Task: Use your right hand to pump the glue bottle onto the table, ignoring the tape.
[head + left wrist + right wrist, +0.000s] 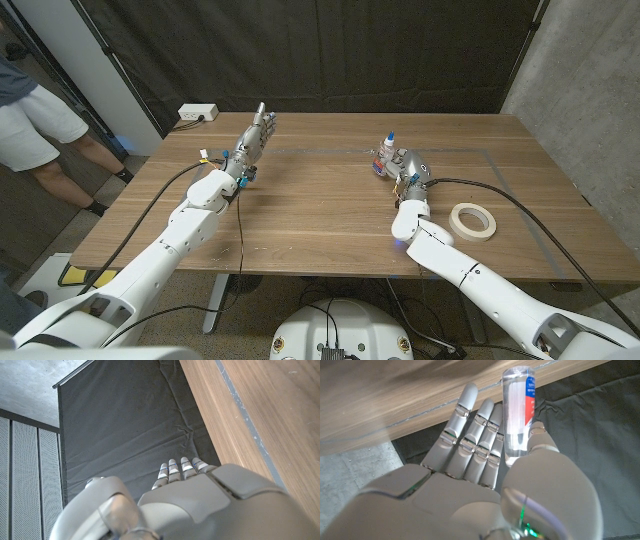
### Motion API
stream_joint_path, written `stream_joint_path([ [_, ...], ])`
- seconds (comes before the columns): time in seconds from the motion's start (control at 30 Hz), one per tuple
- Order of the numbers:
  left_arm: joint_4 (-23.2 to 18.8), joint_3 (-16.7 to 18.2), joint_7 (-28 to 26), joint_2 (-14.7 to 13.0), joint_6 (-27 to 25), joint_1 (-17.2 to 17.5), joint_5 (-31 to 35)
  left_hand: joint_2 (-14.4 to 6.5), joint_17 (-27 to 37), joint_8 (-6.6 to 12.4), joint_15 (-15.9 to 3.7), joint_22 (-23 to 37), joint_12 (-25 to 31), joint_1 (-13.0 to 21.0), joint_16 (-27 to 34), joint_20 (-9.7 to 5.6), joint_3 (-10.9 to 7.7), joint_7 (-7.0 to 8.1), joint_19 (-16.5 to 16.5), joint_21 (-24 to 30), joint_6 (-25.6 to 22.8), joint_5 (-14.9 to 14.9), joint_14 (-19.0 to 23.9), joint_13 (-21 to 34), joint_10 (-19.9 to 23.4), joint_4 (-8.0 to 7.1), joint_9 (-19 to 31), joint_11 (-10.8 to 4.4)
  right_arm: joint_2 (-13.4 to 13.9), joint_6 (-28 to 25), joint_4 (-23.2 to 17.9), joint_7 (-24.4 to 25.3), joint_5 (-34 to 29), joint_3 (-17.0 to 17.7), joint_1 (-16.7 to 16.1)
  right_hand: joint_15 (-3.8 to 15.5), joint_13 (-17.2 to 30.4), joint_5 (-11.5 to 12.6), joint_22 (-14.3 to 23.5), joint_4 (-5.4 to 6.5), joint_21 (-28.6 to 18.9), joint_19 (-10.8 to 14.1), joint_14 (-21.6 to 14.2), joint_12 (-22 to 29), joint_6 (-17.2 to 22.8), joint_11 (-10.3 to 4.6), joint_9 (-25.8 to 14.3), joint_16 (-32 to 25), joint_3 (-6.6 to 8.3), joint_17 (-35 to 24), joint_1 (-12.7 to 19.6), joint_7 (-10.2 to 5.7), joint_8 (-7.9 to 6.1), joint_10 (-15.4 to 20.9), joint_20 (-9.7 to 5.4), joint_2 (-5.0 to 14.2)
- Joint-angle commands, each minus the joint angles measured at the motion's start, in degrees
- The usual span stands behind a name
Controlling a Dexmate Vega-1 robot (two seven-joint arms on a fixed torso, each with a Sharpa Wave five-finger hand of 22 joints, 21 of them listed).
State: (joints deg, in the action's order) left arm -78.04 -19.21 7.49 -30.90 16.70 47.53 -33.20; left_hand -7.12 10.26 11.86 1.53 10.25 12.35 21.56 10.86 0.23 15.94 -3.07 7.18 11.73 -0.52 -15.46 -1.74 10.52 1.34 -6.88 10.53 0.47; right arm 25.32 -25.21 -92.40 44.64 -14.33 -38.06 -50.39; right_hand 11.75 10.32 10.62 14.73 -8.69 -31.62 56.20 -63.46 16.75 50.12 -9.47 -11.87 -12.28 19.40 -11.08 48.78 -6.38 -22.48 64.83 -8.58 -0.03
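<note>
Glue bottle (519,412) in my right hand (402,167), clear body with red-blue label, pinched between my thumb and fingers (470,435). In head view its white cap (389,137) pokes out above hand, over table (320,215) right of centre, about 1 o'clock from table middle. Tape (472,221) roll lies flat on wood at 4 o'clock from my right hand, apart. My left hand (255,134) at 10 o'clock side, fingers straight, together, holding nothing. Person (35,120) stands beyond table's left edge.

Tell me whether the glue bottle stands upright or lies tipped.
Upright: the glue bottle is held with its cap pointing up, in the right hand. The hand grips it.
</note>
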Motion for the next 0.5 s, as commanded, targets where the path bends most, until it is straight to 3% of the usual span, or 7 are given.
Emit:
stream_joint_path([
  [0.03,-1.1,0.2,-0.5,-0.5,-0.4,0.5,0.2,-0.3,0.2,0.18,0.28,0.3,0.1,0.3,0.3,0.46,-0.02,-0.16,0.3,0.3,-0.7,0.1,0.5,0.3,0.8,0.28,0.1,0.04,0.9,-0.2,-1.3,1.2,-2.3,-0.2,-0.6,0.68,0.1,-0.2,0.2,0.04,-0.5,-0.4,0.4,-0.3,1.8,-0.71,-0.3,0.3,0.58,-0.2,3.2,-1.88,-0.1,0.5,-2.85,2.55],
  [0.5,-0.8,-0.3,0.1,-0.2,0.0,0.6,0.2,-0.7,0.2,0.16,0.31,0.3,0.1,0.6,0.3,0.32,-0.2,-0.19,0.0,0.4,-1.0,0.2,0.7,0.3,1.1,0.34,0.1,0.25,2.3,-2.5,-4.5,1.3,-5.3,-0.1,-1.5,0.6,0.2,-0.4,0.5,0.11,-1.2,-1.1,0.9,-0.8,2.1,-1.3,-0.4,0.7,0.8,-0.4,3.5,-2.3,-0.15,1.0,-2.84,2.69],
])
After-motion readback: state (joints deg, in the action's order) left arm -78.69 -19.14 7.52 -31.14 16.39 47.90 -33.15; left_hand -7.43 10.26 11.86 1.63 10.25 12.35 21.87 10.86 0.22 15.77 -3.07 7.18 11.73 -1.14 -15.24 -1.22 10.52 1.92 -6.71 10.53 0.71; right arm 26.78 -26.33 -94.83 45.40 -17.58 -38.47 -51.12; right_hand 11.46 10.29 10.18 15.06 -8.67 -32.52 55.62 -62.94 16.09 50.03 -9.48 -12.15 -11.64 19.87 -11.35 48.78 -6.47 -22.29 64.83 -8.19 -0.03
